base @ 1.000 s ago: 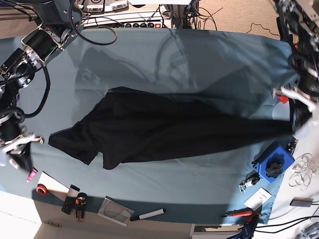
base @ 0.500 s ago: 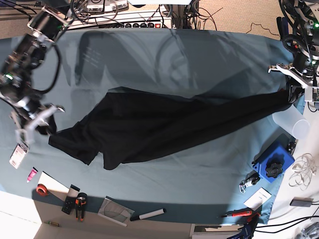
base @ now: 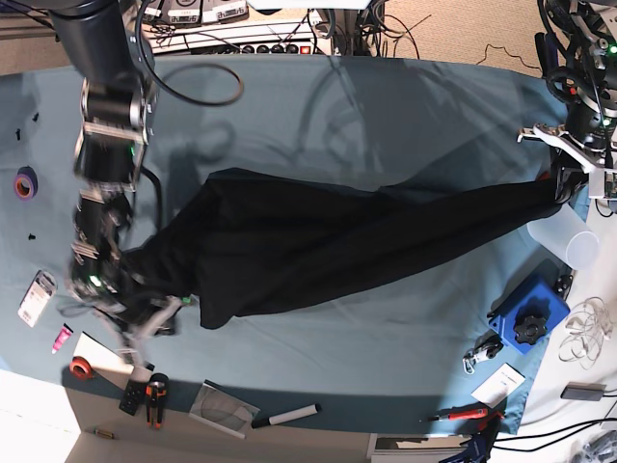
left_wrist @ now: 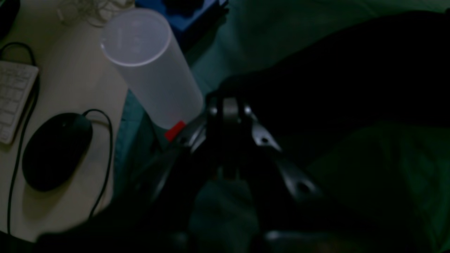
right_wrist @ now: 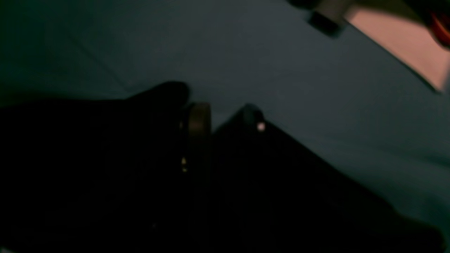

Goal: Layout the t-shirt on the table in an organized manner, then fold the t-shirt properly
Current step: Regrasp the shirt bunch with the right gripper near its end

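1. The left pincer (base: 567,185) is closed on one end of the large black cloth t-shirt (base: 318,241), pinching the fabric at the far right edge of the wide teal-covered desk (base: 386,106) as the base view shows it; in the left wrist view its metal fingers (left_wrist: 228,109) are pressed together with black cloth bunched around them.
2. The right pincer (base: 145,313) is low over the t-shirt's opposite end. It is blurred there, and the right wrist view is too dark to tell how far its jaws stand apart or whether they hold cloth.
3. The t-shirt lies stretched in a long tapering band across the middle of the desk, wide and rumpled near the right pincer and narrowing to a point at the left pincer.
4. A translucent white plastic cylinder (base: 564,236) lies tilted just beside the t-shirt's pinched end.
5. A blue box (base: 528,313) sits beyond the cylinder from the t-shirt, near the desk's corner.
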You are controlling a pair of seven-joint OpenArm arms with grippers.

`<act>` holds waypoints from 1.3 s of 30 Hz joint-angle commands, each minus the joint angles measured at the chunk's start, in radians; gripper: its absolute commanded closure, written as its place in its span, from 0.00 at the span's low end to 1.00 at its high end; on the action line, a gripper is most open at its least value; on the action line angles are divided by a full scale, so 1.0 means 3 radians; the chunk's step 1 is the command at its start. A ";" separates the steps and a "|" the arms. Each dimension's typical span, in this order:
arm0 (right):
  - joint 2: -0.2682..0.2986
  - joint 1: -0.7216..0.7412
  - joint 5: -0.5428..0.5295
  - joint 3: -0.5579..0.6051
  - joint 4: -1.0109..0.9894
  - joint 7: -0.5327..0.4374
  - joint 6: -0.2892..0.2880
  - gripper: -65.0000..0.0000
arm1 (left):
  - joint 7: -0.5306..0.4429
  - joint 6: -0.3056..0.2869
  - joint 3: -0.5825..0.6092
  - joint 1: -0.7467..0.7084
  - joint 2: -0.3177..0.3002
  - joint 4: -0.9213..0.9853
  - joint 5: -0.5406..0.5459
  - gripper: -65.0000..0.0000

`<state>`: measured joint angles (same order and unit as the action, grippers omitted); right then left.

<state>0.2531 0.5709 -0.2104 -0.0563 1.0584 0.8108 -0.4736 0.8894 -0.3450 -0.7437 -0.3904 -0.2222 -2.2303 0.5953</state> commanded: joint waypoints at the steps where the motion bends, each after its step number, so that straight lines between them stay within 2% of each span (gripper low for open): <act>1: -0.0003 0.0134 0.0029 0.0034 -0.0051 -0.0057 0.0004 0.74 | -0.0084 0.0010 -0.0019 0.0000 -0.0036 -0.0052 0.0036 1.00; 7: -0.0148 0.0137 0.0214 0.0081 -0.0506 -0.0128 0.0078 0.74 | -0.0084 0.0010 -0.0019 0.0000 -0.0036 -0.0052 0.0036 1.00; 13: -0.0139 0.0130 0.0393 0.0079 -0.0586 -0.0086 0.0093 0.74 | -0.0081 0.0011 -0.0019 -0.0001 -0.0034 -0.0052 0.0036 1.00; 15: -0.0135 0.0130 0.0374 0.0079 -0.0586 0.0062 0.0095 0.74 | -0.0083 0.0011 -0.0019 0.0001 -0.0036 -0.0052 0.0036 1.00; 18: -0.0144 0.0128 0.0145 0.0079 -0.0586 0.0468 0.0094 0.75 | -0.0085 0.0010 -0.0019 0.0000 -0.0036 -0.0052 0.0036 1.00; 19: -0.0141 0.0128 0.0056 0.0079 -0.0586 0.0622 0.0095 0.78 | -0.0085 0.0010 -0.0019 0.0000 -0.0036 -0.0052 0.0036 1.00; 21: -0.0141 0.0127 0.0000 0.0079 -0.0586 0.0918 0.0095 0.97 | -0.0085 0.0011 -0.0019 0.0000 -0.0036 -0.0052 0.0036 1.00; 23: -0.0136 0.0106 0.0003 0.0079 -0.0582 0.1049 0.0094 1.00 | -0.0086 0.0011 -0.0019 0.0000 -0.0034 -0.0052 0.0036 1.00; 25: -0.0122 0.0050 -0.0003 0.0072 -0.0512 0.1010 0.0092 1.00 | -0.0086 0.0011 -0.0019 0.0000 -0.0036 -0.0052 0.0036 1.00; 31: -0.0022 -0.0347 -0.0121 0.0071 0.0504 0.1062 0.0102 1.00 | -0.0085 0.0011 -0.0019 0.0000 -0.0036 -0.0052 0.0036 1.00; 35: 0.0045 -0.0647 -0.0120 0.0024 0.1380 0.1061 0.0252 1.00 | -0.0086 0.0011 -0.0019 0.0000 -0.0036 -0.0052 0.0036 1.00; 39: 0.0042 -0.0853 -0.0121 -0.0125 0.1932 0.1066 0.0322 1.00 | -0.0086 0.0011 -0.0019 0.0000 -0.0034 -0.0052 0.0036 1.00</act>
<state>0.2516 0.2943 -0.2497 -0.0864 1.6249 1.1450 -0.3805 0.8894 -0.3447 -0.7437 -0.3904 -0.2214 -2.2303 0.5953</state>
